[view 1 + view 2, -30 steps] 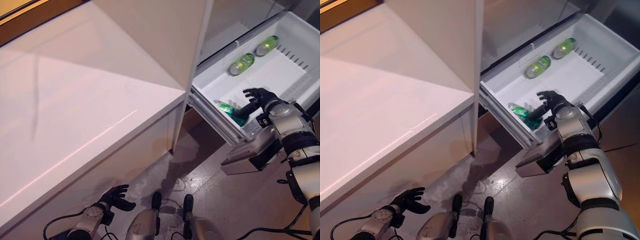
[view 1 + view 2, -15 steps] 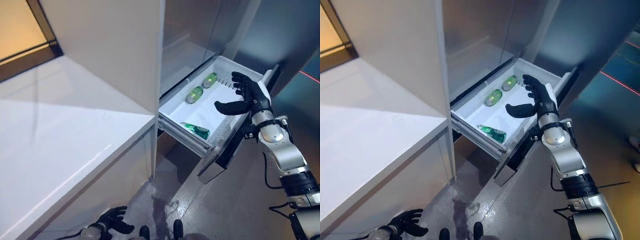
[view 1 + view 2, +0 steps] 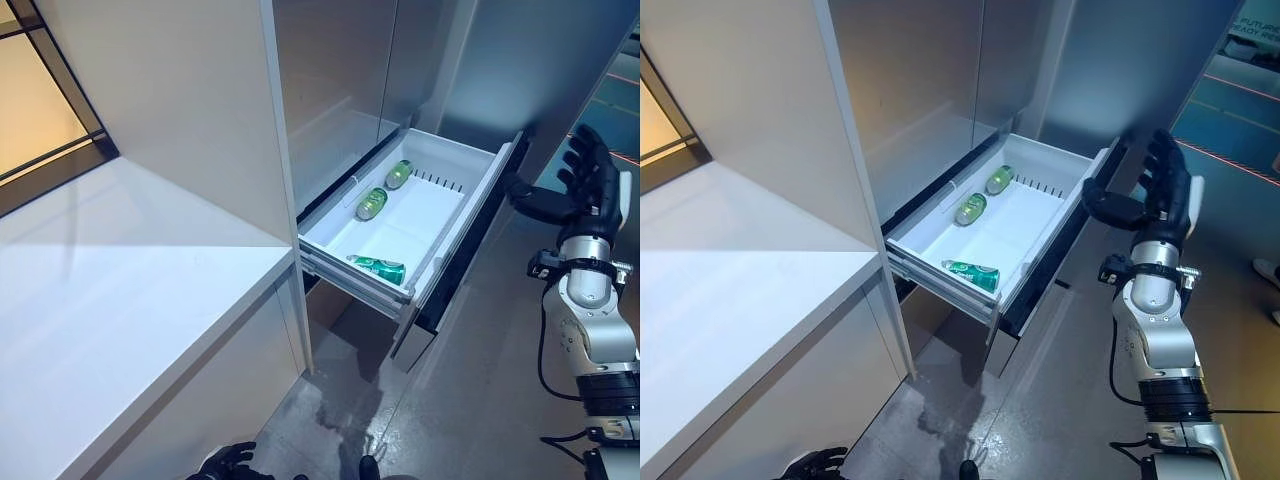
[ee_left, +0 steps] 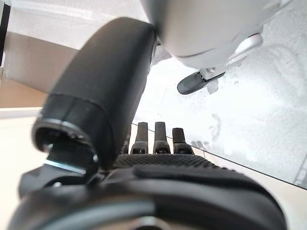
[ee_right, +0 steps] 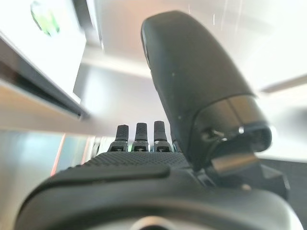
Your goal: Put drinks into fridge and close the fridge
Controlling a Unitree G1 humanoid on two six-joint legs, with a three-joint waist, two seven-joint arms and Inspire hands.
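The white fridge drawer (image 3: 420,215) stands pulled out. Green drinks lie in it: two side by side at the back (image 3: 371,203) (image 3: 398,174) and one on its side near the front (image 3: 377,268). My right hand (image 3: 590,175) is open and empty, raised to the right of the drawer's dark front panel (image 3: 470,240) and apart from it. Its straight fingers (image 5: 136,136) show in the right wrist view. My left hand (image 3: 228,462) hangs low by the floor, open and empty, with its fingers (image 4: 158,136) straight in the left wrist view.
A white counter (image 3: 120,300) runs along the left, with a tall white cabinet side (image 3: 170,100) beside the fridge. The steel fridge door (image 3: 340,80) is above the drawer. Grey floor (image 3: 470,380) lies in front of the drawer and under my right arm.
The camera has tilted up and turned. My right hand has come out of the drawer, leaving the front drink lying there, and has moved right past the drawer's front panel.
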